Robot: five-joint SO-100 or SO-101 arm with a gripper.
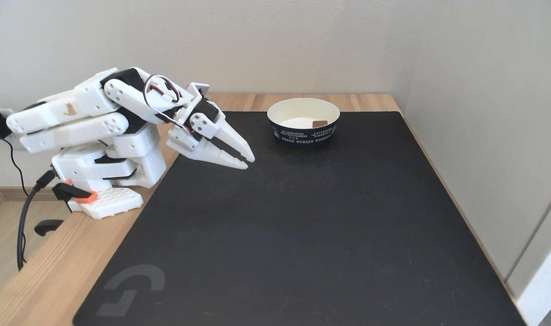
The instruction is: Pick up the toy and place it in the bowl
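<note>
The small reddish-brown toy (320, 123) lies inside the navy paper bowl (302, 134), on its cream floor toward the right. The bowl stands at the far edge of the black mat (302, 235). Well left, the white gripper (249, 162) hangs low, fingers together, empty

The toy (320, 123) was seen lying inside the bowl (303, 134) on the black mat (302, 226), well apart from the closed, empty gripper (248, 161).

reddish-brown toy (320, 123), navy white-lettered bowl (303, 131), black mat (302, 217)
</note>
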